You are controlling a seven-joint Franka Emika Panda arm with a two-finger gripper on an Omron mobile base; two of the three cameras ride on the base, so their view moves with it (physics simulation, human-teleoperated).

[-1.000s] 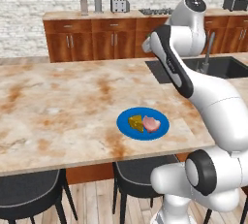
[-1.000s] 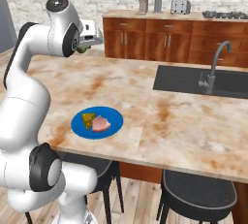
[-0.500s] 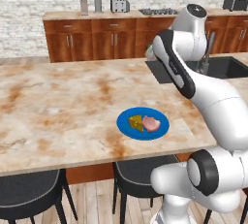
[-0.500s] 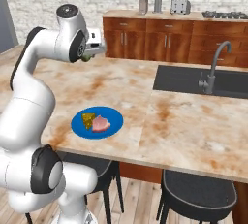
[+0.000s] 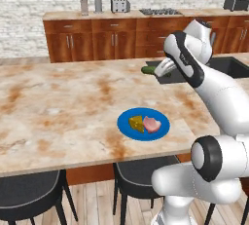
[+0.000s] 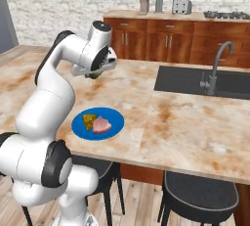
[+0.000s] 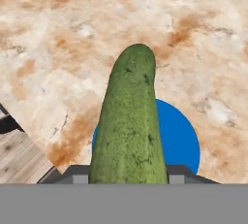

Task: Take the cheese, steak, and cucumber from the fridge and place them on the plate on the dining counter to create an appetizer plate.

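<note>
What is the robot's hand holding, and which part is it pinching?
The gripper holds the cucumber by one end; the rest sticks out above the dining counter.

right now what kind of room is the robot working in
A home kitchen, rendered rather than real. A marbled dining counter holds an inset sink with a faucet, black stools sit under its edge, and a back counter with wood cabinets carries a toaster.
</note>
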